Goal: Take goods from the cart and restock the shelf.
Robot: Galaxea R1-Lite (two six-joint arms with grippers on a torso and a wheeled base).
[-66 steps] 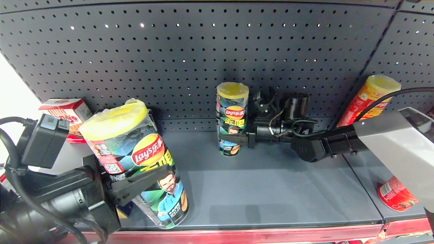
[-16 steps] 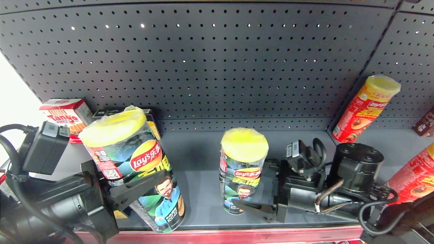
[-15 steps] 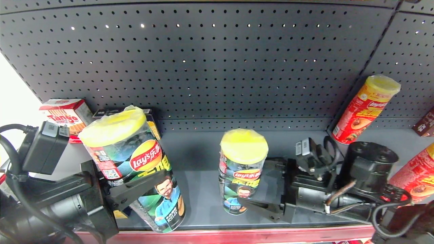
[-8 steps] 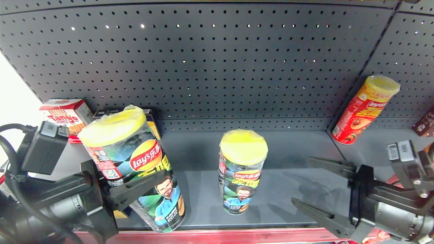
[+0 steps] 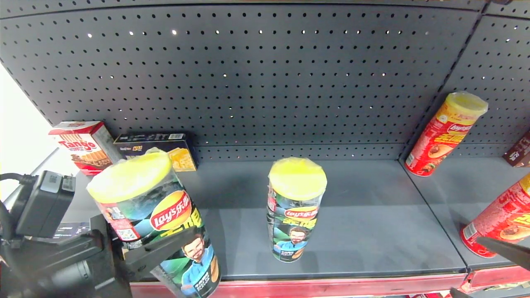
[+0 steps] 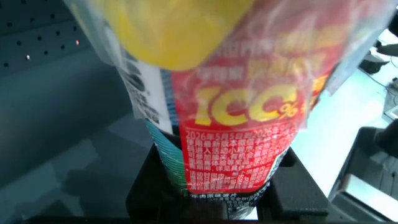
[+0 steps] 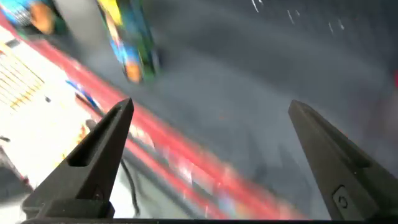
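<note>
Yellow-lidded chip can [image 5: 165, 211] — snug between the left fingers [image 5: 157, 250].

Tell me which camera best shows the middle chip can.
Head view: the middle can stands whole and upright. The right wrist view shows that can blurred. The left wrist view faces the held can.

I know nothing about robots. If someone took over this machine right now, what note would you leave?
Left gripper: shut on the held chip can, tilted slightly, at the shelf's front left edge.
Right gripper: open, empty, low at the right near the shelf's front edge.
Done: the standing chip can is upright mid-shelf, touched by neither gripper.
Left: set the held chip can down, probably on bare shelf beside it, then fetch more from the cart.
</note>
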